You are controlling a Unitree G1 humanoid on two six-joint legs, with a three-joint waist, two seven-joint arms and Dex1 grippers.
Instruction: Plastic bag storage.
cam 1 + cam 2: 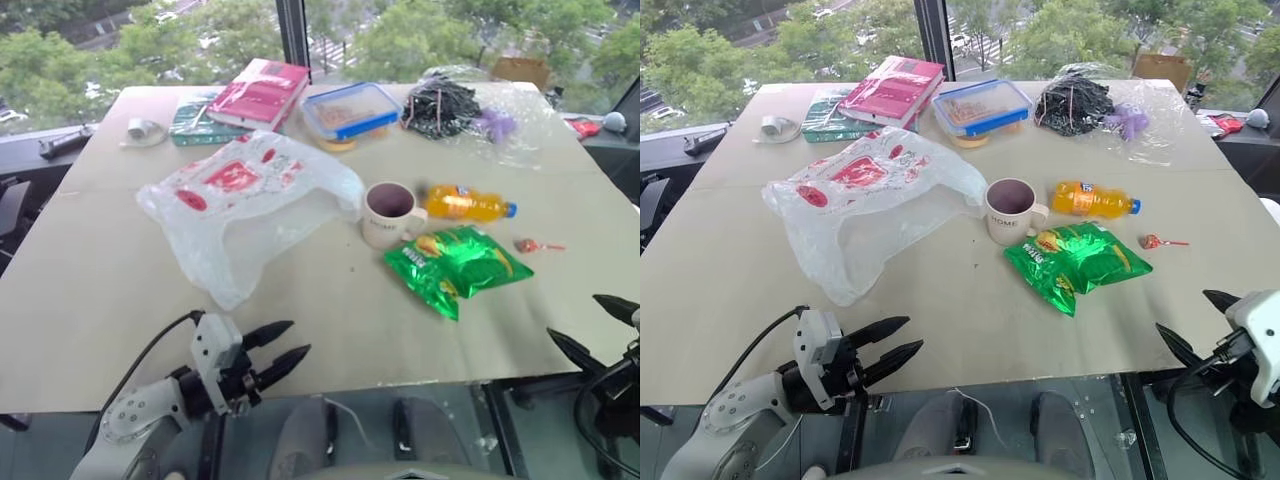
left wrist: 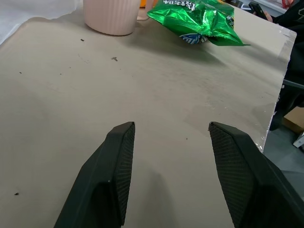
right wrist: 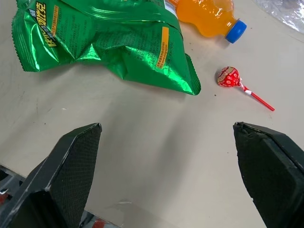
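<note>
"Bag first, please. Where is the plastic bag (image 1: 245, 205)?"

"It lies spread out and crumpled on the table (image 1: 100, 290), on my left side, a bit past the middle. It is thin and white with red shapes on it. One end touches the pink mug (image 1: 390, 213), or nearly does."

"What are your grippers doing?"

"My left gripper (image 1: 282, 352) hangs over the near edge of the table. Its two black fingers are apart and hold nothing. It points toward the mug and the green snack packet (image 1: 455, 263). My right gripper (image 3: 166, 161) is at the near right corner. Its fingers are wide apart and empty too."

"What else is around?"

"An orange drink bottle (image 1: 465, 204) lies just behind the snack packet, beside the mug. A red lollipop (image 3: 230, 77) lies to the right of the packet. At the far side are a red book (image 1: 262, 93) on a green book (image 1: 190, 118), a food box with a blue lid (image 1: 350, 110), and a clear sheet with black cables (image 1: 440, 105)."

"Is anything in the way?"

"Between my left gripper and the bag I see bare table. The packet lies between my right gripper and the mug."
</note>
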